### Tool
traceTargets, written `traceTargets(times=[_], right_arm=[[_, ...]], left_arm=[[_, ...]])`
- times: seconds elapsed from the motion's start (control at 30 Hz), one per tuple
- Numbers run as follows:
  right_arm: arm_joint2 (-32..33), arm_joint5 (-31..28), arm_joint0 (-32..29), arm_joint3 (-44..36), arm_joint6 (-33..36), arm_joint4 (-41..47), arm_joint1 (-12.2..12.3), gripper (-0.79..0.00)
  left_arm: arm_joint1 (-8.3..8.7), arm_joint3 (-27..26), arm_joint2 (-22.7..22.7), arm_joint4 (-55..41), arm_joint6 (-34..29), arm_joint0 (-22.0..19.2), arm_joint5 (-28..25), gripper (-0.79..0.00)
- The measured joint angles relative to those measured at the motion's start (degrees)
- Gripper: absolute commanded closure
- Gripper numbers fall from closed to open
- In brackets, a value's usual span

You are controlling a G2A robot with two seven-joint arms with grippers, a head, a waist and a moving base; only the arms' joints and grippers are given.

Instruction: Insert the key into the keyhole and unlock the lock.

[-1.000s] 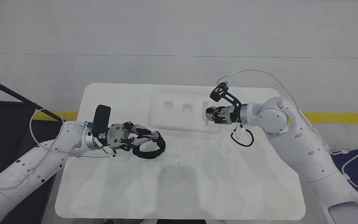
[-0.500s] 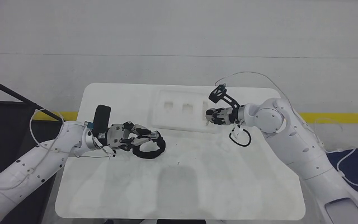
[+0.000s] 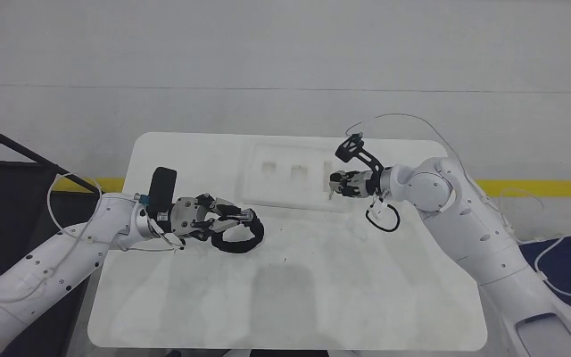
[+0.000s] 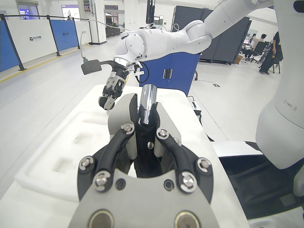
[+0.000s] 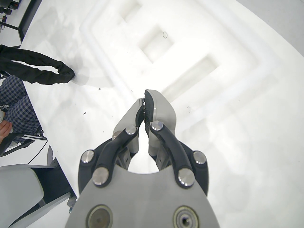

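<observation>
The lock is a black fabric-covered cable loop (image 3: 238, 236) with a chrome cylinder (image 4: 147, 103) at one end. My left gripper (image 3: 225, 220) is shut on it at the table's left, with the cylinder sticking out between the fingers (image 4: 163, 117). In the right wrist view the loop (image 5: 35, 72) is held up above the table. My right gripper (image 3: 335, 184) hangs low over the right end of the white foam tray (image 3: 268, 198), by its long slot (image 5: 192, 77). Its pads (image 5: 148, 103) are pressed together. I cannot make out a key between them.
The foam tray (image 5: 237, 55) has two square pockets (image 5: 155, 42) and lies at the back of the white table (image 3: 357, 286). A blue cabinet (image 4: 175, 72) stands beyond the table. A person's checked trouser leg (image 5: 16, 100) is beside the table edge.
The right arm's forearm and elbow shifted slightly toward the tray, while its gripper stayed over the tray's right end. The left arm and the lock have not moved.
</observation>
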Motion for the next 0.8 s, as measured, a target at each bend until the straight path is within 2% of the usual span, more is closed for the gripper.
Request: traceTargets(times=[0.77,0.8], right_arm=[[-0.59,0.41,-0.36,1.98,0.33,-2.07,-0.75,0.0],[-0.55,0.39,-0.31,2.1,0.33,-1.95,-0.78,-0.249]], left_arm=[[0.0,0.0,0.0,0.0,0.0,0.0,0.0,0.0],[0.0,0.0,0.0,0.0,0.0,0.0,0.0,0.0]])
